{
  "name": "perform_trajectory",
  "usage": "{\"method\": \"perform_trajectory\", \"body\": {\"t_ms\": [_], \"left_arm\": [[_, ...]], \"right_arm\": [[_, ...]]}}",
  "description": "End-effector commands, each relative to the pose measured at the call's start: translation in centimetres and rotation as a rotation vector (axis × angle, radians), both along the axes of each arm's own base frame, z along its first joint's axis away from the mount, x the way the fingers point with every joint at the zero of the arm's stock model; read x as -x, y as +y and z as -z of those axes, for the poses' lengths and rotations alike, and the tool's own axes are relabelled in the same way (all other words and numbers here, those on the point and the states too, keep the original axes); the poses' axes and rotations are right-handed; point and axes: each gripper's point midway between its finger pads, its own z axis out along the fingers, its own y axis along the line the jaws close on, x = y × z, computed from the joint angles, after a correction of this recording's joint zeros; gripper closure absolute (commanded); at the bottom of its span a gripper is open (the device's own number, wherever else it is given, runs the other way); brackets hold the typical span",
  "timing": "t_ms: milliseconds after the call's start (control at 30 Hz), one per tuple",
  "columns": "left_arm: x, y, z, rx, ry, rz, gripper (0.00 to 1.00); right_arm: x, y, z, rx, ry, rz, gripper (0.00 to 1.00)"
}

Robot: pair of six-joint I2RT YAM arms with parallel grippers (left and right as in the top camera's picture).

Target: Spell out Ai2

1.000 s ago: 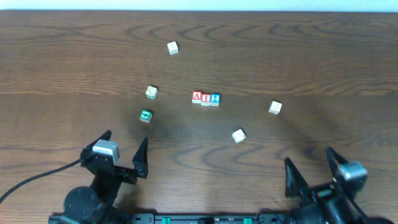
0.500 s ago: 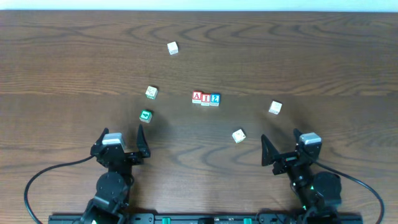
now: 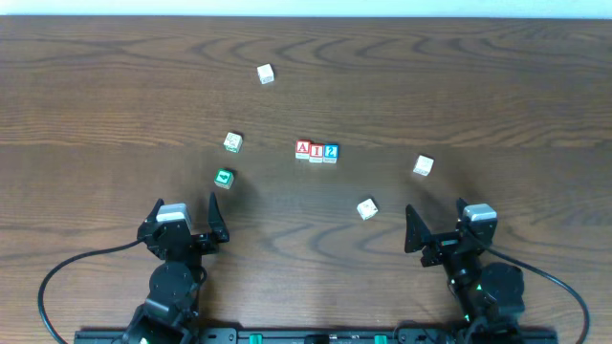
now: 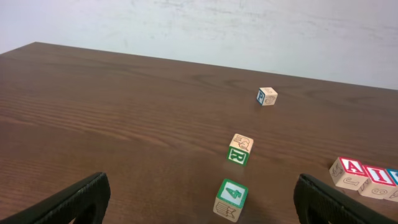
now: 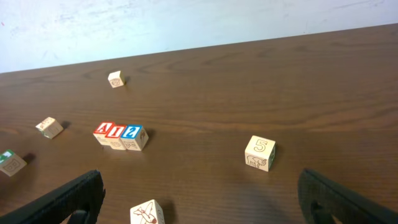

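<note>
Three small wooden cubes stand touching in a row mid-table: the red A cube, the red I cube and the blue 2 cube, reading A, I, 2 from left to right. The right wrist view shows the same row, with A, I and 2. In the left wrist view, A and I show at the right edge. My left gripper and right gripper sit near the front edge, both open and empty, well short of the row.
A green-marked cube lies just ahead of my left gripper. Pale cubes lie at the back, left of the row, right and front right. Cables trail along the front edge.
Both arms swung from angled poses to face straight up the table, the right one shifting left. In the last half second they barely moved. The cubes stayed put.
</note>
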Motion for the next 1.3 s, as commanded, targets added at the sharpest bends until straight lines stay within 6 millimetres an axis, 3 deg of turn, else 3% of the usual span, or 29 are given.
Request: {"method": "perform_trajectory", "body": {"t_ms": [0,200,333,733,1267], "left_arm": [[0.3,0.6,1.8,-0.038,0.062,-0.027,0.05],[0.3,0.7,1.8,-0.037,0.061,-0.029,0.05],[0.2,1.7,1.8,-0.035,0.061,-0.073,0.05],[1.2,8.2,-1.2,0.013,-0.074,-0.342,0.05],[1.3,8.5,-1.1,0.012,-0.069,-0.357,0.05]], "right_arm": [[-0.1,-0.5,0.8,0.021,0.018,0.024,0.01],[0.0,-0.5,0.5,0.019,0.005,0.021,0.01],[0.1,-0.6,-0.4,0.013,-0.04,0.027,0.01],[-0.2,-2.6,-0.4,0.014,-0.04,0.111,0.01],[-0.3,-3.5,-0.4,0.015,-0.039,0.151,0.01]]}}
